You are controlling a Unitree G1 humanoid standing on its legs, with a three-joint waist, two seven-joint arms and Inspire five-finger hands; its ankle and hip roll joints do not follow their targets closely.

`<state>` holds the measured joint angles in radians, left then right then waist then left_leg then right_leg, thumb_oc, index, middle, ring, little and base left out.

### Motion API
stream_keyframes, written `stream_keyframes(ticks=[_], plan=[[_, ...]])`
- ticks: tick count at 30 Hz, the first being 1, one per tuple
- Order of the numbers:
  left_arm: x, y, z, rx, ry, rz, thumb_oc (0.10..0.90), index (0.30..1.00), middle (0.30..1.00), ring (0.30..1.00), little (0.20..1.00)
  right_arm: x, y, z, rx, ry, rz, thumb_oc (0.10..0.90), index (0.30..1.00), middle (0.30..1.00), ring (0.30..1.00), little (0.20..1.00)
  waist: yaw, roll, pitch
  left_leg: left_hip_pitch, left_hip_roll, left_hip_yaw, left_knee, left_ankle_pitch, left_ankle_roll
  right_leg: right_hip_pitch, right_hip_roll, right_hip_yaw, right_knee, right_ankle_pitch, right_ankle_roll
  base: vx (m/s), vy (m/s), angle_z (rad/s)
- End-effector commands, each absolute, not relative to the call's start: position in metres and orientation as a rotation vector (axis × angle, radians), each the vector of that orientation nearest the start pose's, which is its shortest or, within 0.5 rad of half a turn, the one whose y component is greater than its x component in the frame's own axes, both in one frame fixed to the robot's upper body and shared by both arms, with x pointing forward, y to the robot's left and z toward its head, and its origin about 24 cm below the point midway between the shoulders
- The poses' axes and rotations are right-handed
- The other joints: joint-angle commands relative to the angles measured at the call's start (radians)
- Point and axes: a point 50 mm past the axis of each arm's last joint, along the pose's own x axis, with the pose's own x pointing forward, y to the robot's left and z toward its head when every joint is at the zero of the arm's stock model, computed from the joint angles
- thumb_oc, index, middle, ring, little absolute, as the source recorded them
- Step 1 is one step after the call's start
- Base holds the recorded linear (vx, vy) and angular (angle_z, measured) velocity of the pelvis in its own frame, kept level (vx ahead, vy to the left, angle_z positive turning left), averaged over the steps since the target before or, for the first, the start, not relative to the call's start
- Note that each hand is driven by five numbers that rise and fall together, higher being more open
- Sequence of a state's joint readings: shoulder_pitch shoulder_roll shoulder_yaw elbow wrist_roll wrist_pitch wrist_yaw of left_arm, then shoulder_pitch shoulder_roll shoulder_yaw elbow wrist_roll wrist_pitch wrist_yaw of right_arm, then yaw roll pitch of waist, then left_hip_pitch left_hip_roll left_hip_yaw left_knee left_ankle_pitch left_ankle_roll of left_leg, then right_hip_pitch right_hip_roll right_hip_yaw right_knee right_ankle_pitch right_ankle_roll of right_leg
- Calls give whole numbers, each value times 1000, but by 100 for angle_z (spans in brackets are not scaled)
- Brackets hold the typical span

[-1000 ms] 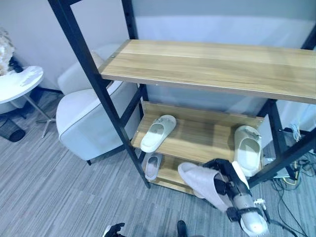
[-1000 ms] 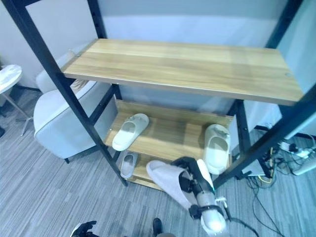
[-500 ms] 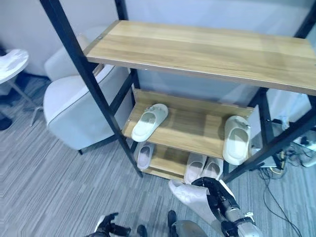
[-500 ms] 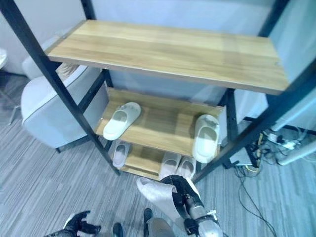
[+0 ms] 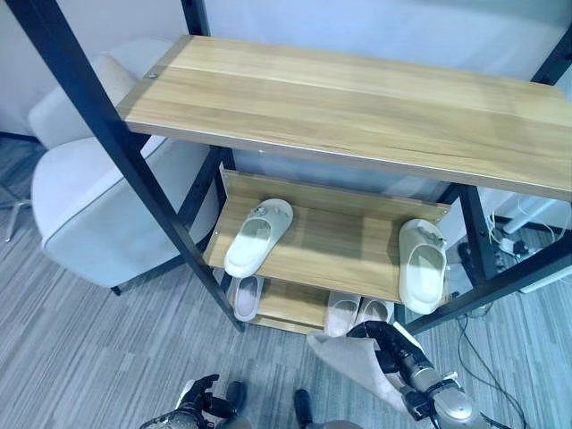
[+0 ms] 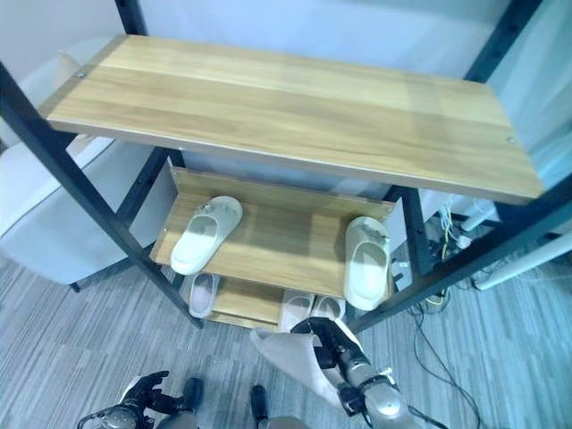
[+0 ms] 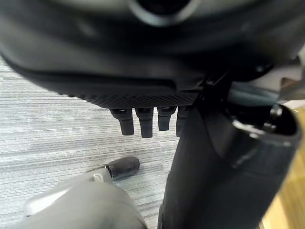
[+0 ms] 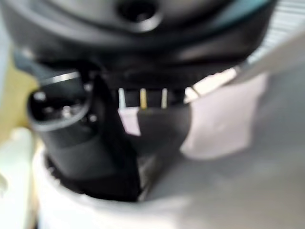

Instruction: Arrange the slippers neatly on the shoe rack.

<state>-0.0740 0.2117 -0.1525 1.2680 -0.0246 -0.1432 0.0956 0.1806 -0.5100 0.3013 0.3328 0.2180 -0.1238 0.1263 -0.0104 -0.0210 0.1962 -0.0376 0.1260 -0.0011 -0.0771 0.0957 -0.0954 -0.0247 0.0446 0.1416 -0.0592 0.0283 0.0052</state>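
My right hand (image 5: pixel 398 357) is low in front of the shoe rack (image 5: pixel 357 94), its fingers and thumb curled round a pale grey slipper (image 5: pixel 344 357), which I hold off the floor just before the rack's bottom shelf (image 5: pixel 281 304), toward its right end. In my right wrist view the slipper's soft pale upper (image 8: pixel 224 124) lies against my fingers. Just behind the held slipper, a pair of pale slippers (image 5: pixel 356 313) sits side by side on the bottom shelf, right of its middle, and a single grey slipper (image 5: pixel 246 297) lies near that shelf's left end. On the middle shelf (image 5: pixel 340 246) a cream slipper (image 5: pixel 257 236) lies near the left end, angled across the board, and a second cream slipper (image 5: pixel 422 264) lies at the right end, its heel reaching past the front edge. The top shelf is bare wood. My left hand (image 5: pixel 192 407) hangs low over the grey carpet (image 5: pixel 80 357), in front of the rack's left end, with its fingers loosely bent and holding nothing. A white armchair (image 5: pixel 85 192) stands beside the rack's left side
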Motion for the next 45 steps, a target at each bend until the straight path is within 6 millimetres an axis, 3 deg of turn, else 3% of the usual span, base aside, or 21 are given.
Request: stream_keyframes(ticks=[1, 3, 5, 7, 12, 17, 23, 27, 31, 34, 35, 36, 40, 45], plan=[[108, 256, -151, 380, 1106, 142, 800, 900, 900, 900, 900, 196, -191, -33, -212, 325, 345, 400, 300, 300, 300, 300, 0, -62, -26, -100, -33, 26, 184, -123, 19, 19, -172, -55, 77, -104, 146, -39, 158, -66], [114, 261, -147, 376, 1086, 172, 800, 900, 900, 900, 900, 207, -183, -28, -231, 288, 372, 400, 300, 300, 300, 300, 14, -64, -9, -100, -21, 86, 189, -137, 20, -52, -180, -87, 98, -67, 155, -145, 100, -78], [121, 266, -143, 364, 1059, 204, 800, 900, 900, 900, 900, 214, -177, -23, -258, 257, 381, 400, 300, 300, 300, 300, 25, -59, 1, -106, -7, 129, 184, -139, 17, -94, -202, -239, 116, -46, 154, -141, 29, -132], [124, 269, -141, 367, 1042, 209, 800, 900, 900, 900, 900, 208, -179, -25, -255, 270, 376, 400, 300, 300, 300, 300, 17, -53, -1, -107, -12, 149, 190, -144, 23, -88, -208, -292, 103, -48, 159, 6, 19, -75], [132, 256, -141, 372, 1002, 148, 800, 900, 900, 900, 900, 201, -185, -31, -298, 303, 366, 400, 300, 300, 300, 300, 6, -29, 13, -103, -32, 152, 208, -158, 25, -83, -218, -278, 98, -47, 149, 48, -12, -15], [135, 239, -144, 357, 982, 88, 800, 900, 900, 900, 900, 211, -181, -25, -392, 266, 405, 400, 300, 300, 300, 300, 3, 3, 15, -100, -44, 128, 204, -159, 23, -73, -218, -280, 98, -64, 144, 34, -26, 7], [131, 236, -146, 374, 997, 67, 800, 900, 900, 900, 900, 219, -173, -17, -453, 212, 444, 400, 300, 300, 300, 300, 11, 9, 18, -94, -46, 113, 199, -160, 23, -57, -214, -286, 97, -78, 141, 25, -19, 14], [156, 242, -135, 287, 900, 199, 800, 900, 900, 900, 900, 247, -166, 0, -598, 104, 431, 400, 300, 300, 300, 300, 31, 11, 95, -246, -53, 82, 330, -171, 9, -201, -228, -285, 234, -100, 143, -238, -57, 11], [183, 253, -113, 180, 732, 340, 800, 900, 900, 900, 900, 286, -156, 43, -675, -74, 380, 400, 300, 300, 300, 300, 52, 19, 113, -434, -11, 107, 581, -242, 2, -408, -273, -301, 525, -194, 131, -169, -60, 48], [186, 263, -109, 101, 704, 469, 800, 900, 900, 900, 900, 315, -137, 106, -766, -333, 351, 400, 300, 300, 300, 300, 85, 32, 164, -594, 26, 97, 815, -326, 15, -588, -305, -270, 783, -295, 100, -118, -38, 36], [186, 263, -109, 100, 703, 469, 800, 900, 900, 900, 900, 315, -137, 106, -766, -334, 352, 400, 300, 300, 300, 300, 85, 31, 161, -600, 27, 97, 821, -328, 15, -595, -305, -269, 788, -297, 100, -26, -49, 1], [177, 275, -112, 37, 741, 600, 800, 900, 900, 900, 900, 325, -122, 148, -814, -509, 331, 400, 300, 300, 300, 300, 97, 35, 173, -709, 48, 83, 999, -428, 17, -723, -308, -244, 971, -393, 91, -9, -54, -2], [155, 292, -118, -51, 799, 780, 800, 900, 900, 900, 900, 329, -100, 216, -872, -780, 294, 400, 300, 300, 300, 300, 109, 39, 162, -911, 71, 38, 1237, -520, 40, -923, -318, -190, 1198, -501, 45, -51, -33, 1], [152, 302, -115, -145, 760, 898, 800, 900, 900, 900, 900, 325, -97, 267, -868, -937, 286, 400, 300, 300, 300, 300, 114, 37, 123, -1154, 54, -25, 1491, -595, 69, -1166, -315, -138, 1474, -595, -2, -6, -39, 11]])
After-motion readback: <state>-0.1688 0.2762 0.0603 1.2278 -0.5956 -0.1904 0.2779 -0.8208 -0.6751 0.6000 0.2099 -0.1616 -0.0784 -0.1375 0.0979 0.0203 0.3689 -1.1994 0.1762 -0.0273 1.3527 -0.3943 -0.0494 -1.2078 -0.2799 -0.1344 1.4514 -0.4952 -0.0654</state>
